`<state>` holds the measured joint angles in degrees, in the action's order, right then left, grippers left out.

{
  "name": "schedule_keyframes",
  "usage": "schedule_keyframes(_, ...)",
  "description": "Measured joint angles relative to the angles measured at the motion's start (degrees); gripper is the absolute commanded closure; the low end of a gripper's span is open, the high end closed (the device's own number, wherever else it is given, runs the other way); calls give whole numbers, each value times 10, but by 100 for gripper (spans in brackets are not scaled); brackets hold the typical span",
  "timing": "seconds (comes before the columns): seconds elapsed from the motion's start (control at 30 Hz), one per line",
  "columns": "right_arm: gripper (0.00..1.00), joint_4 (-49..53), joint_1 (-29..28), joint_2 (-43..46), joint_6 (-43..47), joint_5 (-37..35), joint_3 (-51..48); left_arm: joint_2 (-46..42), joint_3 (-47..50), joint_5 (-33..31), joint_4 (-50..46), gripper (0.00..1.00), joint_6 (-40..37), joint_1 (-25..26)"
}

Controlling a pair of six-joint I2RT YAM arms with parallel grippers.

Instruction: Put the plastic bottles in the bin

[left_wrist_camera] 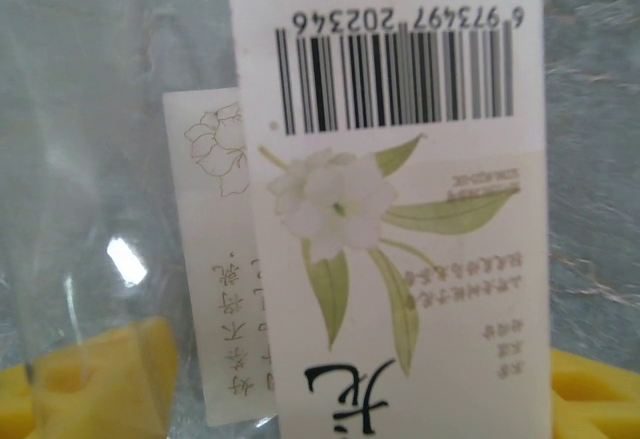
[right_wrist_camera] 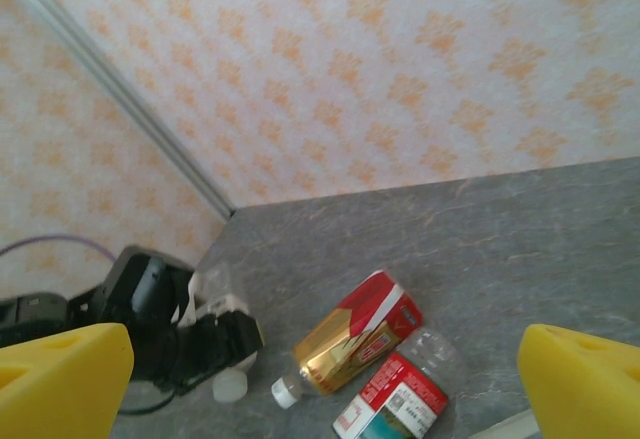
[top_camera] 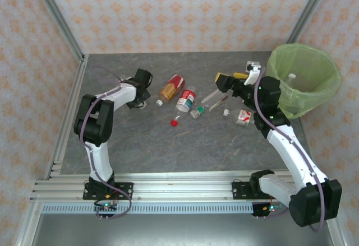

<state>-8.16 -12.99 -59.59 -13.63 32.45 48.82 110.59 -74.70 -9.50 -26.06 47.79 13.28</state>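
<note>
The left gripper [top_camera: 141,97] is down near the far left corner of the grey stone-patterned table [top_camera: 140,145]. Its yellow fingers [left_wrist_camera: 595,394] are open on either side of a clear plastic bottle with a white flower-and-barcode label [left_wrist_camera: 395,209]. I cannot tell whether that bottle is off the surface.

Just beside it, toward the middle of the table, lies a gold plastic bottle with a red-and-white band [top_camera: 173,86], its white cap toward the near edge. Next to that is a clear bottle with a red label [top_camera: 187,99], then a small bottle with a green cap [top_camera: 197,112]. The red-labelled bottle's red cap [top_camera: 174,123] sits a little nearer the near edge.

Further right a plain clear bottle [top_camera: 212,96] lies slantwise, with a small white cap [top_camera: 226,112] near it. A clear bottle with a red-and-white label [top_camera: 243,117] rests close against the right arm.

The right gripper [right_wrist_camera: 320,384] hangs over the table just left of the bin, its jaws spread wide with nothing between them.

The large round bin lined with a lime-green plastic bag [top_camera: 331,83] stands at the far right corner. A white-capped bottle [top_camera: 290,77] is already inside it.
</note>
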Motion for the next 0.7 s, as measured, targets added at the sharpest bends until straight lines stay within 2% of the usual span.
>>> schedule_keyframes(0.3, 1, -57, -71, -51, 21, -22, -5, -111, 110, 32, 83, 56, -76, 21)
schedule_keyframes(0.53, 1, -108, -75, -65, 16, -29, -24, -215, 175, 35, 116, 57, -126, 59)
schedule_keyframes(0.7, 1, -111, -76, -64, -1, -67, -24, -271, 196, 58, 130, 58, -143, 87)
